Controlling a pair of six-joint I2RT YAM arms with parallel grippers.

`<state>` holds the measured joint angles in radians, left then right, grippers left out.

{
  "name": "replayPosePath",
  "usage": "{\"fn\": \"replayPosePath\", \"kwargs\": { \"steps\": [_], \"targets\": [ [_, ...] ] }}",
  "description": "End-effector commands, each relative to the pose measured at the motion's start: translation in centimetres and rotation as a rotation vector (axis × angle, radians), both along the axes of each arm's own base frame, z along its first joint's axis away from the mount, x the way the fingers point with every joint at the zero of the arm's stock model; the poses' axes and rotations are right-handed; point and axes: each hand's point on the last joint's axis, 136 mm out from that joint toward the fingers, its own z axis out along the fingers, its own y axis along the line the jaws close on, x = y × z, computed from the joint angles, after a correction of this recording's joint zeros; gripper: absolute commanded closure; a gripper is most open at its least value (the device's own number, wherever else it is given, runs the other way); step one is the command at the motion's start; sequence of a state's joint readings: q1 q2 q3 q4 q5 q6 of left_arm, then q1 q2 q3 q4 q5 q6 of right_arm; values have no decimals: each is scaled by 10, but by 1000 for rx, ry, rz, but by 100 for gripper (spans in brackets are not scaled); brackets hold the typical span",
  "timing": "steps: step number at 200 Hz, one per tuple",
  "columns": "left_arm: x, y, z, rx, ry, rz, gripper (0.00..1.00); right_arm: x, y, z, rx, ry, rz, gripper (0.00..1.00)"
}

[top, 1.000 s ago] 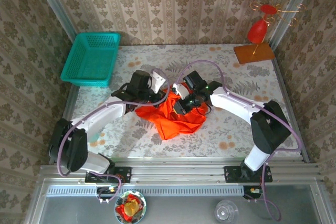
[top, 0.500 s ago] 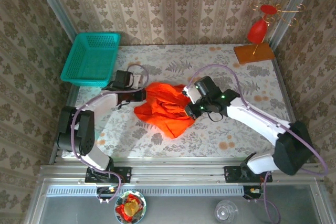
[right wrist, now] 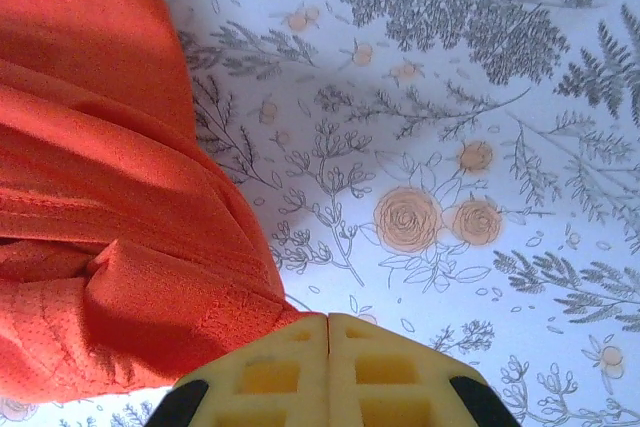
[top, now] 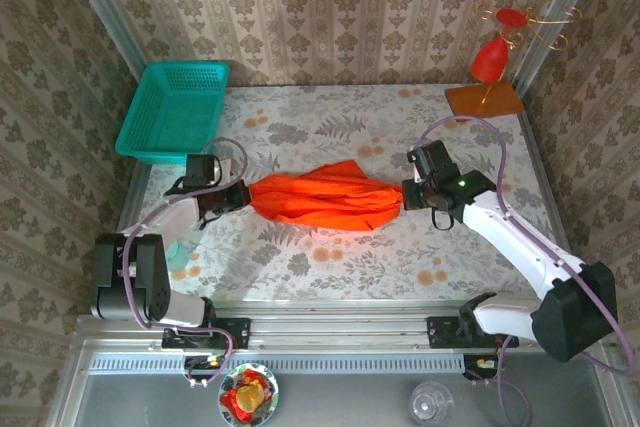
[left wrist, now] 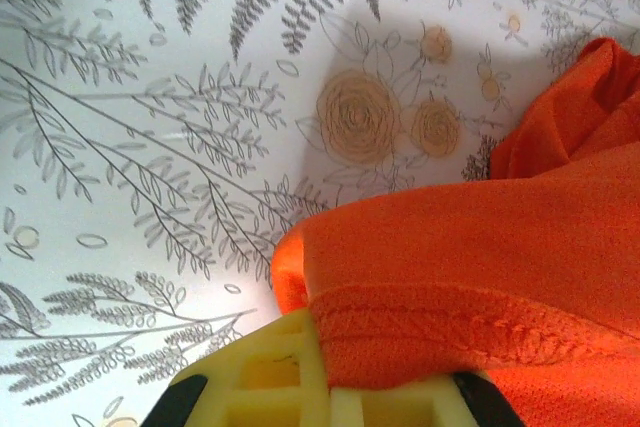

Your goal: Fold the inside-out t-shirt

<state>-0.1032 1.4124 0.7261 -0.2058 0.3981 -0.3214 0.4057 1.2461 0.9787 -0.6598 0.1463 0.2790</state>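
The inside-out t-shirt [top: 325, 197], bright orange, is pulled into a long band across the middle of the table. My left gripper [top: 243, 197] is shut on its left end. In the left wrist view a stitched hem of the t-shirt [left wrist: 470, 267] runs into the yellow fingers [left wrist: 260, 372] of the left gripper [left wrist: 330, 367]. My right gripper [top: 403, 195] is shut on the right end. The right wrist view has the t-shirt [right wrist: 110, 237] bunched to the left, a corner pinched in the closed right gripper [right wrist: 328, 322].
A teal basket [top: 175, 110] stands at the back left corner. A red ornament on a wooden base [top: 487, 87] stands at the back right. The flowered table cover [top: 330, 277] lies bare in front of the shirt, and patterned walls close in three sides.
Both grippers have moved apart, left one leftward and right one rightward, each still holding cloth. The shirt went from a crumpled heap to a stretched band.
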Motion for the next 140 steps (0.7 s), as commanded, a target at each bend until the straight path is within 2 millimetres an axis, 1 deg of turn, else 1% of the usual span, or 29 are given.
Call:
{"fn": "replayPosePath", "kwargs": {
  "steps": [1, 6, 20, 33, 45, 58, 60, 78, 91, 105, 121, 140],
  "targets": [
    [-7, -6, 8, -12, 12, -21, 93, -10, 0, -9, 1, 85, -45, 86],
    [-6, -9, 13, -9, 4, -36, 89, -9, 4, -7, 0, 83, -39, 83],
    [-6, -16, 29, 10, -34, -70, 73, -8, 14, 2, -24, 66, -15, 73],
    [-5, -23, 46, 24, -73, -100, 63, -6, 28, 11, -42, 46, 25, 64],
    [-5, -31, 61, 33, -111, -133, 60, -5, 42, 16, -54, 43, 68, 59],
    [-6, -46, 76, 33, -155, -190, 59, -5, 58, 21, -66, 42, 125, 55],
    [-7, -48, 78, 31, -160, -200, 59, -4, 62, 16, -78, 58, 137, 55],
    [-12, -76, 94, 9, -204, -305, 60, -5, 91, 9, -125, 85, 238, 53],
    [-15, -94, 100, -13, -212, -374, 60, -8, 110, 0, -152, 123, 298, 53],
    [-18, -110, 99, -24, -205, -432, 60, -8, 123, -11, -195, 151, 338, 51],
    [-18, -122, 93, -12, -189, -474, 57, -7, 130, -27, -243, 184, 359, 49],
    [-17, -135, 82, -4, -168, -513, 56, -4, 134, -43, -269, 210, 360, 49]
  ]
}}
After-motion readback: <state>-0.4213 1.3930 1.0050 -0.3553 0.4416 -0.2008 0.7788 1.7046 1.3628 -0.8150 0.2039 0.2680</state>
